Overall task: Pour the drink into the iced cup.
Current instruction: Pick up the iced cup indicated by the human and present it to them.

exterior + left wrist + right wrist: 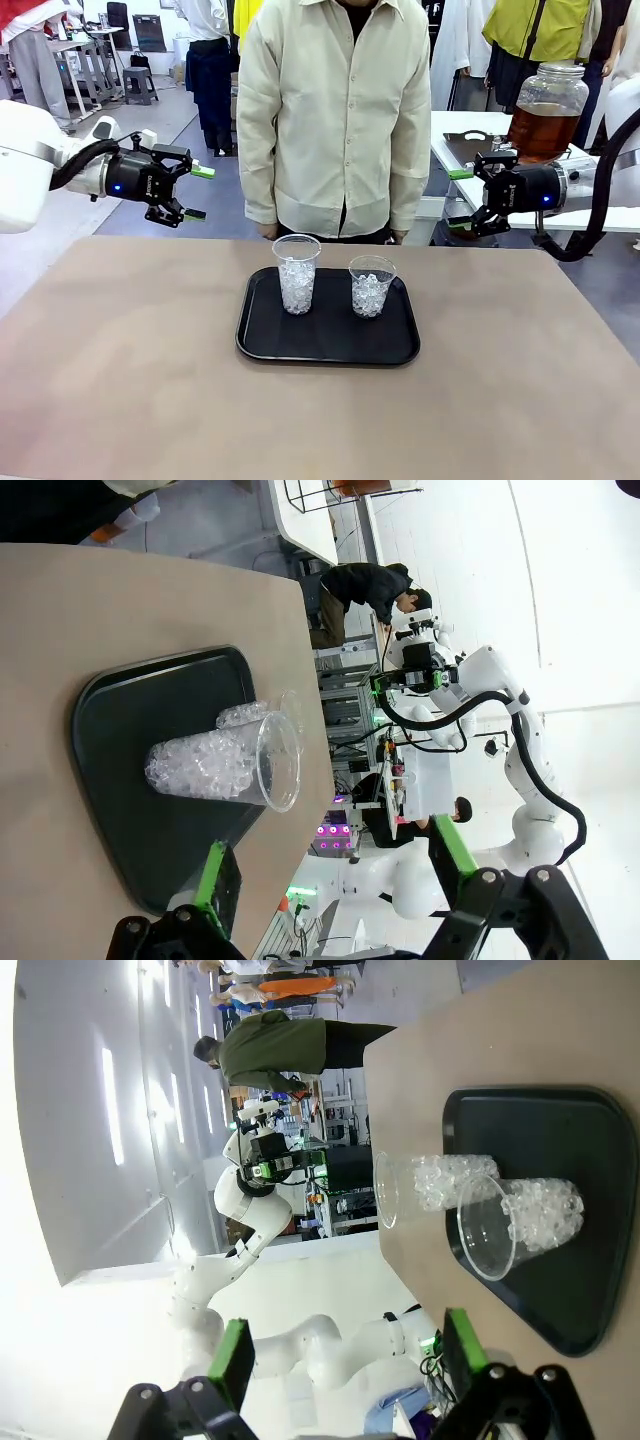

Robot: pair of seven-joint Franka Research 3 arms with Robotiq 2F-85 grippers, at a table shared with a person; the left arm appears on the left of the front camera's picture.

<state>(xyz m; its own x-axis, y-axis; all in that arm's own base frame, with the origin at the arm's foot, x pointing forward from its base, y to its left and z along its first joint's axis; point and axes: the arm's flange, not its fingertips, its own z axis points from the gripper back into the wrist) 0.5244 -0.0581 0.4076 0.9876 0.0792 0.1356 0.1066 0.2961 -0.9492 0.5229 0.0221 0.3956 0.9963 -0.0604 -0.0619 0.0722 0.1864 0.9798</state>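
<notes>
Two clear plastic cups of ice stand on a black tray mid-table: a taller cup on the left and a shorter cup on the right. In the left wrist view the nearer cup hides most of the other; in the right wrist view both cups show side by side. The amber drink sits in a big lidded glass jar on a white table at the back right. My left gripper hovers open, high over the table's far left. My right gripper hovers open at the far right, in front of the jar.
A person in a cream shirt stands at the far edge, right behind the tray. The brown tabletop spreads wide around the tray. A dark tray lies on the white table beside the jar.
</notes>
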